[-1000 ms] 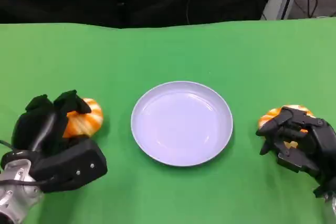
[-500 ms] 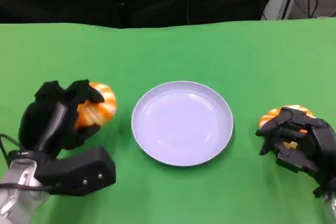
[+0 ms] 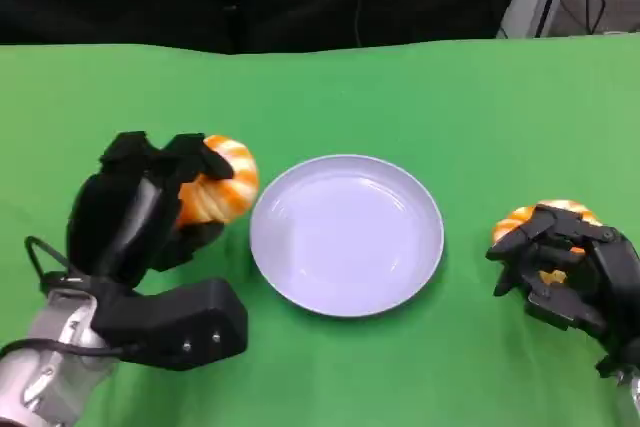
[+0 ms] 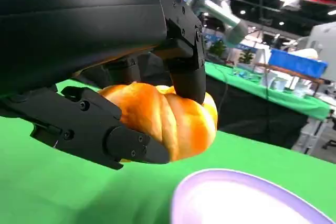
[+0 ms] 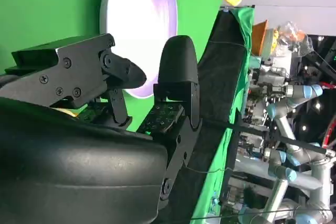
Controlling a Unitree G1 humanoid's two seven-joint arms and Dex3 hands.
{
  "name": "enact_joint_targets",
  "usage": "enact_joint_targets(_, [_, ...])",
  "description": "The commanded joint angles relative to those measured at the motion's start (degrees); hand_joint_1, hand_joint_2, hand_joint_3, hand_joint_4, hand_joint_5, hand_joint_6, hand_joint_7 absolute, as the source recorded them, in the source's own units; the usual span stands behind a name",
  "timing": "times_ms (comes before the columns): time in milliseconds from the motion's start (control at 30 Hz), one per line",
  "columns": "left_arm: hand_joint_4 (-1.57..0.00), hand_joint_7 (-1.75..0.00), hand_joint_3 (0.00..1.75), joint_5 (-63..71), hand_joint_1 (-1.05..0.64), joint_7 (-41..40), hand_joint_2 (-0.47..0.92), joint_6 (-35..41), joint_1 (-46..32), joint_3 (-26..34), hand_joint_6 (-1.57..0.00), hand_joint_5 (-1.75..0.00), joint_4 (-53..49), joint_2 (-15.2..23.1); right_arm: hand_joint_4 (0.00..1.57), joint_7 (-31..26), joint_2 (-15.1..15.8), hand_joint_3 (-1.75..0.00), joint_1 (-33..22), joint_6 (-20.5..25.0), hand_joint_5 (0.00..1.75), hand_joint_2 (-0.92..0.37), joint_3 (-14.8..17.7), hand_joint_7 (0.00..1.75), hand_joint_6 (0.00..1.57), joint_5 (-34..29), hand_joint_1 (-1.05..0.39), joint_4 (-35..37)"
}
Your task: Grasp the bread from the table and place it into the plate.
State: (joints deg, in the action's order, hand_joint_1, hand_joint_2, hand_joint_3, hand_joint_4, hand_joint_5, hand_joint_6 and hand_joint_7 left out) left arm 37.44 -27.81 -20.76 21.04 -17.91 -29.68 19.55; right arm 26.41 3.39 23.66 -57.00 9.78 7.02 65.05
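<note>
The left hand (image 3: 135, 217) holds a bread roll (image 3: 215, 192), its fingers clamped around the roll on both sides. The left wrist view confirms the grasp: fingers (image 4: 184, 51) press on the roll's top and a lower finger supports it underneath, with the roll (image 4: 168, 119) clear of the green table (image 4: 42, 182). In the head view the roll sits just beside the plate's left rim, not yet over the plate (image 3: 346, 235).

The plate stands at the middle of the table (image 3: 330, 97) and holds nothing.

The right hand (image 3: 565, 267) rests near the table's right edge, its fingers curled over a second bread roll (image 3: 530, 217). Whether it grips that roll firmly or merely covers it cannot be told; the roll appears to sit on the table.

Assessment: the step in hand is the carry of the left roll to the plate; the grasp and lift look complete. The next move calls for travel toward the table's centre until the roll is over the plate's bowl, then a lowering and release. Risk: releasing too near the rim could let the rounded roll tip off onto the table.
</note>
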Motion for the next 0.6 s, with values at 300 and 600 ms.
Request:
enact_joint_targets(300, [-0.44,-1.32,0.28,2.08,-0.09,3.28,0.92,0.41,1.52,-1.08,-0.60,-1.63,3.94,-1.83,0.85,-0.24,0.37,-0.76,0.34,-0.80,1.42,-0.78,0.06,1.02,0.89,0.01,0.07,-0.06])
enact_joint_targets(600, [-0.42,-1.38,0.28,1.86,-0.10,4.61,0.92,-0.97,2.96,-2.29,-0.58,-1.63,2.97,-3.93,0.86,-0.64,0.04,-0.75,0.25,-0.57,1.41,-0.78,-0.04,1.02,0.89,-0.02,0.07,-0.24])
